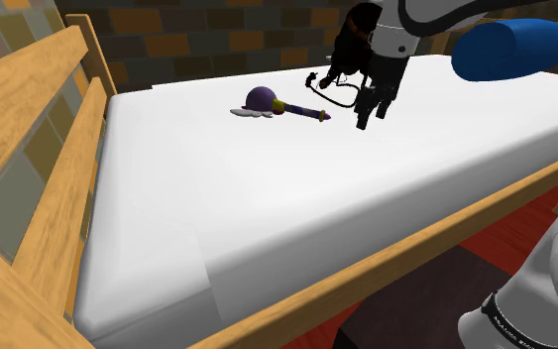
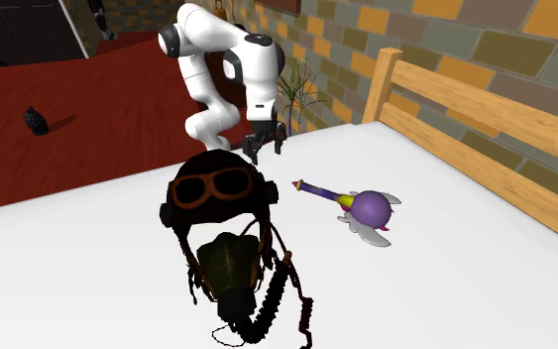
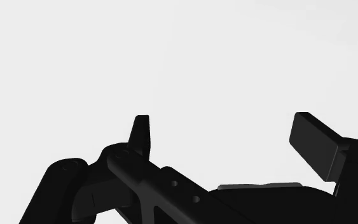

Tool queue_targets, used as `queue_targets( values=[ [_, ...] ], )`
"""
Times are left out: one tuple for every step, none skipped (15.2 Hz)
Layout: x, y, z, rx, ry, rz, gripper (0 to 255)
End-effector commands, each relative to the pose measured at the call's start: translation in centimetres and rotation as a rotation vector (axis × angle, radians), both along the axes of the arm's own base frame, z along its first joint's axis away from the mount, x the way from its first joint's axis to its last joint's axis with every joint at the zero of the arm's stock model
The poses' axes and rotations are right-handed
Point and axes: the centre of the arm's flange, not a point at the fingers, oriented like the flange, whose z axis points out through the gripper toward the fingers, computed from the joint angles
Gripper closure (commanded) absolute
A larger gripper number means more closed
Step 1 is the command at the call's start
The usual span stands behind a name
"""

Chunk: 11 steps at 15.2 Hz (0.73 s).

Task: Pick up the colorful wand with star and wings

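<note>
The wand lies flat on the white mattress; it has a purple round head with white wings and a striped purple and yellow handle. In the second exterior view the wand lies to the right of a dark pilot mask. My black gripper hangs just above the mattress, a short way to the shoulder view's right of the handle's end, apart from it. The gripper shows behind the mask. Its fingers stand apart with nothing but white sheet between them.
A dark leather pilot helmet with goggles and a hose lies on the mattress close to the gripper. A blue pillow sits at the shoulder view's upper right. Wooden bed rails frame the mattress. A brick wall stands behind.
</note>
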Motion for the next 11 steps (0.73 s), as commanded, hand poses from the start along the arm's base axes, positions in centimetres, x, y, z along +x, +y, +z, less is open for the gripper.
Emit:
queue_targets(
  values=[
    [2.1, 0.1, -0.2, 0.007, -0.025, 0.034, 0],
    [3.2, 0.2, -0.2, 0.011, -0.037, 0.05, 0],
    [4.3, 0.4, -0.2, 0.015, -0.049, 0.067, 0],
    [5.5, 0.5, -0.1, 0.019, -0.061, 0.083, 0],
    [6.6, 0.7, -0.1, 0.022, -0.073, 0.1, 0],
    [7.7, 0.8, 0.0, 0.026, -0.085, 0.116, 0],
    [8.8, 1.0, 0.1, 0.03, -0.097, 0.132, 0],
    [9.9, 1.3, 0.2, 0.034, -0.109, 0.149, 0],
    [11.0, 1.5, 0.3, 0.038, -0.121, 0.165, 0],
    [12.1, 1.7, 0.4, 0.042, -0.132, 0.181, 0],
    [13.2, 2.0, 0.5, 0.046, -0.144, 0.198, 0]
  ],
)
